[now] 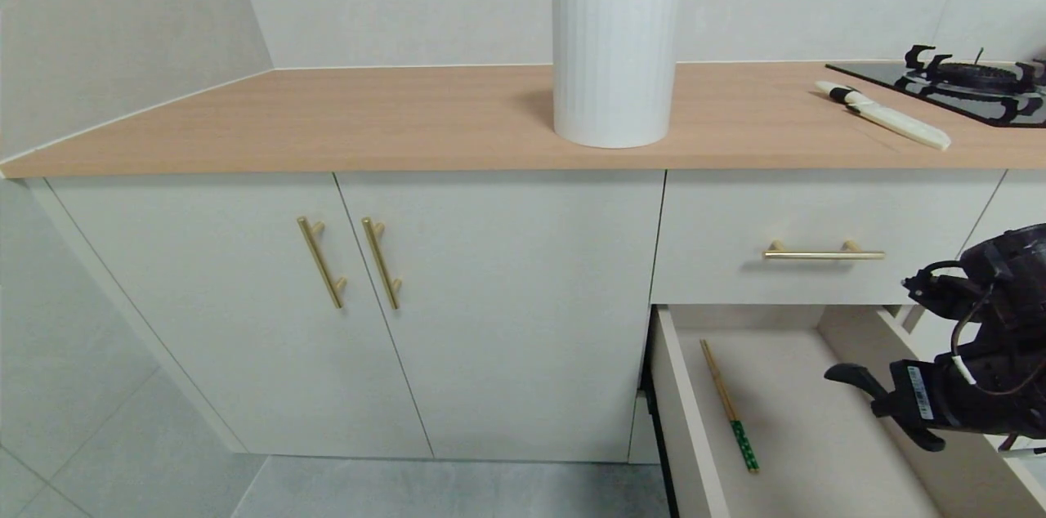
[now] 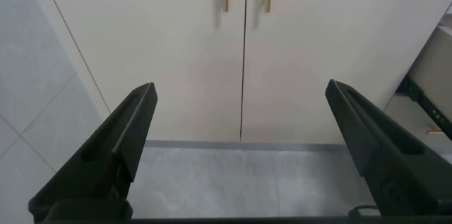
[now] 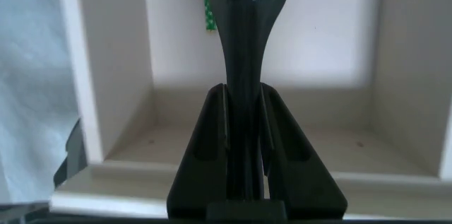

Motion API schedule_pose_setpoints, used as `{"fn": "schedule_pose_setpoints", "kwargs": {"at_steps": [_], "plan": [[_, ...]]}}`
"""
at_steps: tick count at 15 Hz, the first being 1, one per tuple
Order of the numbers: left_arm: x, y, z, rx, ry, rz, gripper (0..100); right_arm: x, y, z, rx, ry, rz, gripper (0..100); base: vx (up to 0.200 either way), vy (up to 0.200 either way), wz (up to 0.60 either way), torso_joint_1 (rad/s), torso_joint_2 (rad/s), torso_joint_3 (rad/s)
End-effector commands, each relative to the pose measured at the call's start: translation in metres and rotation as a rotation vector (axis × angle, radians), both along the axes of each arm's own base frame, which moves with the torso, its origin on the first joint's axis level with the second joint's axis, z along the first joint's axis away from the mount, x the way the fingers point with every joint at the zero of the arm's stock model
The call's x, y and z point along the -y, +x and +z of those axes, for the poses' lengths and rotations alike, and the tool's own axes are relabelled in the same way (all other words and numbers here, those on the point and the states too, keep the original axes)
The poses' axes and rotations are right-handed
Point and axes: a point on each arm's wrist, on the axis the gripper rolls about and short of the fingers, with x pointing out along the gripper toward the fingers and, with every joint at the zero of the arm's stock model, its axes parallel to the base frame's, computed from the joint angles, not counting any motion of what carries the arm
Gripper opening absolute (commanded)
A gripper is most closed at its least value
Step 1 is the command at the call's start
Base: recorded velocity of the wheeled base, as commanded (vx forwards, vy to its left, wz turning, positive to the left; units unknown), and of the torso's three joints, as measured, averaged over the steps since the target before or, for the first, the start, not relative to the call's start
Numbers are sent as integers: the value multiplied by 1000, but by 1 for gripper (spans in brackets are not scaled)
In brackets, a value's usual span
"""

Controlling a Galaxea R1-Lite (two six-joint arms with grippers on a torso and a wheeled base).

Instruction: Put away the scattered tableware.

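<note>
- Head view: a wooden surface (image 1: 368,118) runs along a tiled wall. On it stands a tall white ribbed container (image 1: 614,44). Well to its right lies a white-bladed knife (image 1: 884,116), just beside a black gas hob (image 1: 972,85).
- Below the surface are two cabinet doors (image 1: 327,322) with gold handles, and right of them a closed drawer with a gold bar handle (image 1: 824,254).
- Under that, a lower drawer (image 1: 682,412) is pulled open. A pair of chopsticks (image 1: 729,406) with green patterned ends lies on its floor near the left wall.
- The right end effector (image 1: 895,405) hangs over the right side of the open drawer, with a black spoon (image 1: 850,377) jutting from it toward the chopsticks, apart from them.
- Left wrist view: the left end effector (image 2: 240,91) is spread wide with nothing between its fingers. Past it are the closed cabinet doors (image 2: 176,54) and the grey floor (image 2: 240,174).
- Right wrist view: the right end effector (image 3: 244,93) is clamped on the black spoon (image 3: 248,12), whose rounded head points into the drawer (image 3: 116,61). The green end of the chopsticks (image 3: 209,1) lies just beside that head.
</note>
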Motion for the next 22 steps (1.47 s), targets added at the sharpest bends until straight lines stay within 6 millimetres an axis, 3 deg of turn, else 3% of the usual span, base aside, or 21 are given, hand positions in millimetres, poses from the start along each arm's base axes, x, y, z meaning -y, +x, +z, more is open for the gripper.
{"fn": "schedule_pose_setpoints", "kwargs": {"at_steps": [1,2,6,10,22], "plan": [[0,0,0,0,0,0,100,-2,11,-27,-81,-13,4,0,0,0,0,0,0,0],[0,0,0,0,0,2,100,-2,15,-33,-93,-16,3,0,0,0,0,0,0,0],[0,0,0,0,0,0,100,-7,43,-89,-200,-25,5,0,0,0,0,0,0,0],[0,0,0,0,0,0,100,-9,62,-141,-84,-24,10,0,0,0,0,0,0,0],[0,0,0,0,0,0,100,4,81,-180,-41,-49,9,0,0,0,0,0,0,0]]}}
